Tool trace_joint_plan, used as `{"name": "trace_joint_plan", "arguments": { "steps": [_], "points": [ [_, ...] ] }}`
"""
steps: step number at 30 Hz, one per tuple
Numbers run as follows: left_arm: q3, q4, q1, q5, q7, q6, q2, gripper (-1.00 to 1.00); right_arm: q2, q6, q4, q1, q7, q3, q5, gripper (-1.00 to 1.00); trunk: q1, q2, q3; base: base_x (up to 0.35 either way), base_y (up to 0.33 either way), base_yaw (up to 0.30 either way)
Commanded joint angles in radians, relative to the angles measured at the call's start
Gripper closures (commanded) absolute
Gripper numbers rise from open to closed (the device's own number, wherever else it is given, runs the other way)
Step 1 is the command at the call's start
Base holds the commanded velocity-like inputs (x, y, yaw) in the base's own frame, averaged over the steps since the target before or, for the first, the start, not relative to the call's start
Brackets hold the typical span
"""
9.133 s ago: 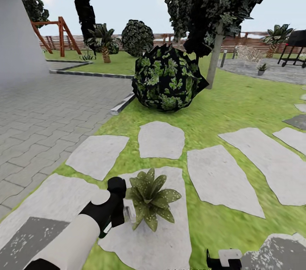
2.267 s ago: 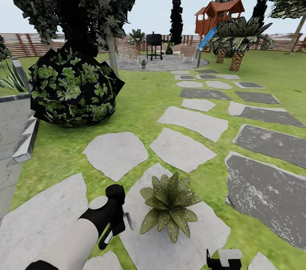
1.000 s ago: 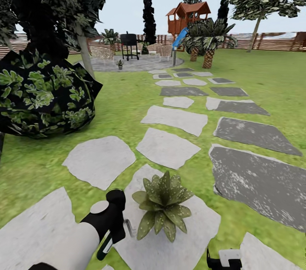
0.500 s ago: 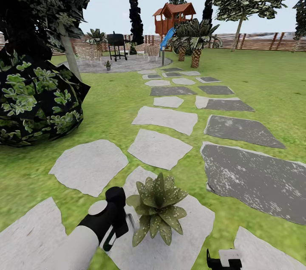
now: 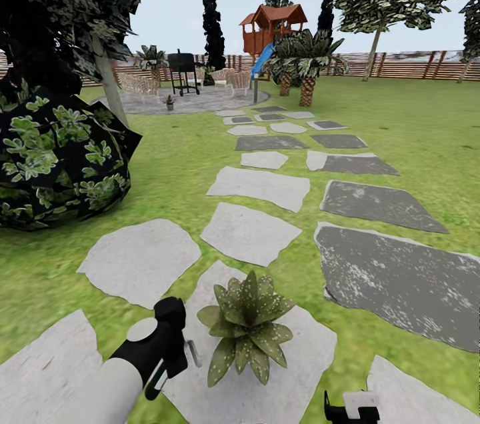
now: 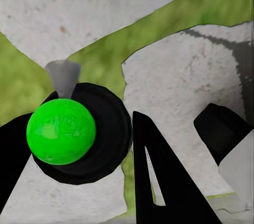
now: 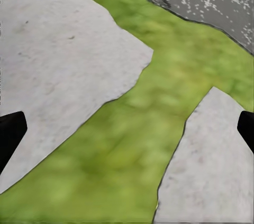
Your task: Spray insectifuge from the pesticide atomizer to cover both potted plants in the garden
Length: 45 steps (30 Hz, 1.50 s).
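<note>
L claw [image 6: 100, 155] clamped on spray bottle [image 6: 61, 131], above pale stepping stone [image 5: 303, 351]; speckled potted plant [image 5: 245, 324] just beside it. R claw [image 7: 127, 129] jaws wide apart over grass [image 7: 132, 166] btw stones. Lawn, fence [image 5: 407, 65] beyond.

The garden is viewed from head height, forward down the stepping stones [image 5: 257, 187]. Stone and grass [image 7: 132, 150] are seen close-up from both wrists, facing downward.

Bright, even daylight; soft, blurry renders
</note>
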Motion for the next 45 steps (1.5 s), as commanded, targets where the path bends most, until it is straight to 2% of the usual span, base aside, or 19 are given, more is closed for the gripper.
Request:
{"name": "trace_joint_plan", "arguments": {
  "steps": [1, 5, 12, 18, 20, 21, 23, 24, 26, 30, 35, 42, 45],
  "points": [
    [-0.001, -0.002, 0.000, -0.006, -0.007, 0.008, -0.002, 1.00, 0.000, -0.002, 0.001, -0.001, -0.006, -0.006, 0.011, -1.00, 0.000, 0.000, -0.001, -0.147, 0.000, 0.000],
    [0.006, -0.003, 0.000, -0.004, -0.004, 0.010, -0.005, 1.00, 0.000, -0.002, 0.001, -0.001, -0.005, -0.006, 0.011, -1.00, 0.000, 0.000, -0.001, -0.119, 0.115, -0.025],
    [0.001, 0.007, 0.001, -0.002, 0.014, 0.009, -0.003, 1.00, 0.000, -0.002, 0.001, -0.001, -0.005, -0.006, 0.011, -1.00, 0.000, 0.000, -0.001, -0.004, 0.273, -0.272],
    [0.007, 0.025, 0.006, -0.001, 0.025, 0.009, 0.000, 1.00, 0.000, -0.002, 0.001, -0.001, -0.005, -0.006, 0.011, -1.00, 0.000, 0.000, -0.001, 0.000, 0.021, -0.189],
    [0.008, 0.017, 0.006, 0.000, 0.060, 0.009, -0.007, 1.00, 0.000, -0.002, 0.001, -0.001, -0.005, -0.006, 0.011, -1.00, 0.000, 0.000, -0.001, 0.000, 0.001, -0.026],
    [0.006, 0.014, 0.006, 0.000, 0.074, 0.009, -0.020, 1.00, 0.000, -0.002, 0.001, -0.001, -0.005, -0.006, 0.011, -1.00, 0.000, 0.000, -0.001, 0.000, 0.000, -0.010],
    [0.004, 0.004, 0.003, -0.001, 0.086, 0.010, -0.040, 1.00, 0.000, -0.002, 0.001, -0.001, -0.005, -0.006, 0.011, -1.00, 0.000, 0.000, -0.001, 0.000, 0.000, -0.003],
    [0.005, 0.000, 0.004, -0.001, 0.087, 0.011, -0.041, 1.00, 0.000, -0.002, 0.001, -0.001, -0.006, -0.006, 0.011, -1.00, 0.000, 0.000, -0.001, 0.000, 0.000, 0.000],
    [0.008, 0.003, 0.005, -0.001, 0.088, 0.010, -0.037, 1.00, 0.000, -0.002, 0.001, -0.001, -0.006, -0.006, 0.011, -1.00, 0.000, 0.000, -0.001, 0.000, 0.000, 0.000],
    [0.010, 0.038, 0.025, 0.000, 0.088, 0.008, -0.012, 1.00, 0.000, -0.002, 0.001, -0.001, -0.005, -0.006, 0.011, -1.00, 0.000, 0.000, -0.001, 0.000, 0.000, 0.000],
    [0.065, 0.030, 0.029, -0.001, 0.089, 0.009, -0.013, 1.00, 0.000, -0.002, 0.001, -0.001, -0.005, -0.006, 0.011, -1.00, 0.000, 0.000, -0.001, 0.000, 0.082, 0.000],
    [0.073, 0.025, 0.022, -0.001, 0.088, 0.009, -0.017, 1.00, 0.000, -0.002, 0.001, -0.001, -0.005, -0.006, 0.011, -1.00, 0.000, 0.000, -0.001, 0.018, 0.292, -0.173],
    [0.072, 0.024, 0.003, -0.001, 0.079, 0.010, -0.028, 1.00, 0.000, -0.002, 0.001, -0.001, -0.005, -0.006, 0.011, -1.00, 0.000, 0.000, -0.001, 0.058, 0.316, -0.263]
  ]
}}
